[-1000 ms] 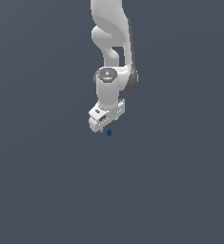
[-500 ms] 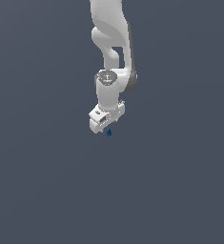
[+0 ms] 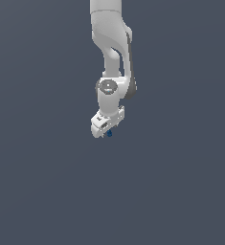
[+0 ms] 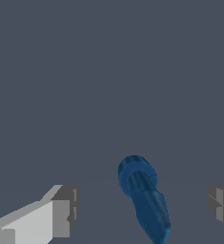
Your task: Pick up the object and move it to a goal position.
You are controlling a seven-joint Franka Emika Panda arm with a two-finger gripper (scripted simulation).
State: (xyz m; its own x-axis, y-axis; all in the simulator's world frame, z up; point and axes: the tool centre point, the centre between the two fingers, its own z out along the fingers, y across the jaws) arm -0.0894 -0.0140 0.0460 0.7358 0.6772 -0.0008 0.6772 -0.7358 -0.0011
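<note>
The object (image 4: pixel 143 198) is a small dark blue piece with a round cap and a tapering body, lying on the grey floor. In the wrist view it lies between my two fingers, one grey fingertip (image 4: pixel 63 212) on one side and the other fingertip (image 4: pixel 220 207) far across, neither touching it. My gripper (image 4: pixel 142 209) is open around it. In the exterior view the white arm reaches down and the object (image 3: pixel 109 134) shows as a tiny blue speck just under the gripper (image 3: pixel 106 131).
Plain grey floor (image 3: pixel 181 191) extends on all sides. No goal marker or other object shows in either view.
The arm has come slightly lower over the blue object; the object itself has not moved.
</note>
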